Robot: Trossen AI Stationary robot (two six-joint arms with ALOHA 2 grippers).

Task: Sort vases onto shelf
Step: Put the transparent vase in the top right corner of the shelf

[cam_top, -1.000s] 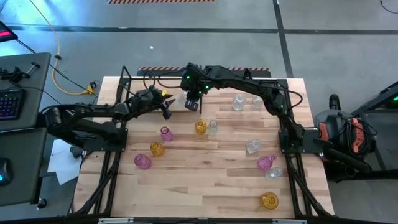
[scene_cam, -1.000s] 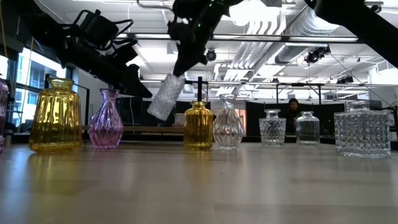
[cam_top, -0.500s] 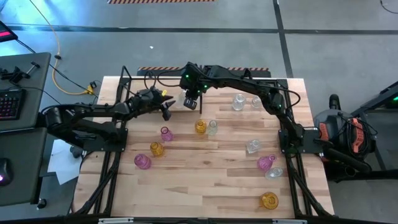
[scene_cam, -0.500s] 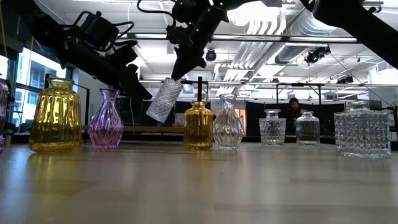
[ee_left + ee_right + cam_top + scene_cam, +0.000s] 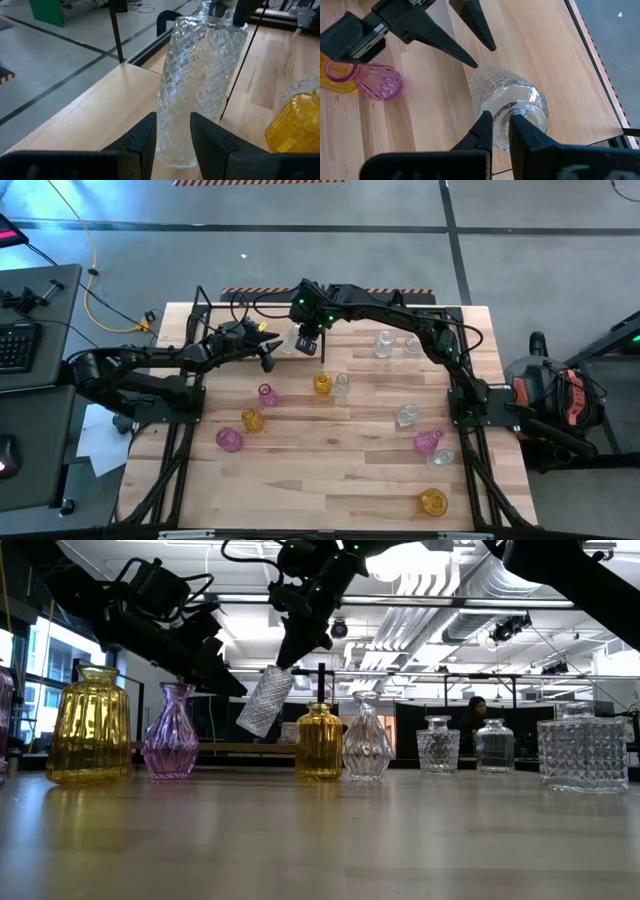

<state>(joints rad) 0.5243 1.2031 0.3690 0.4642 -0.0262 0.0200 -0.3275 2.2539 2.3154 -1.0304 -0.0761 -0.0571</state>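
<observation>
A tall clear textured vase [image 5: 265, 700] hangs tilted above the table's far left part, with my right gripper [image 5: 308, 348] shut on its top. My left gripper [image 5: 172, 120] is open and lies nearly level. Its fingertips [image 5: 476, 65] are right at the vase's lower end [image 5: 485, 77]. The shelf [image 5: 240, 748] is a pale board in a black rod frame [image 5: 116, 30] along the far edge, behind the vase. Several amber, pink and clear vases stand upright on the tabletop. My right gripper pinches the rim of the vase's mouth [image 5: 516, 107]; one finger seems to be inside the neck and one outside. The fingers slant down from above. The vase hangs below them, clear of the table, its bottom swung toward my left gripper. My left gripper has one fingertip at the vase's bottom edge; whether it touches cannot be told.
An amber vase [image 5: 322, 384] and a clear one [image 5: 342, 384] stand just in front of the grippers, and a pink one [image 5: 267, 395] stands nearer the left. Two clear vases [image 5: 383, 343] stand at the far right. More are spread over the near right [image 5: 432, 502].
</observation>
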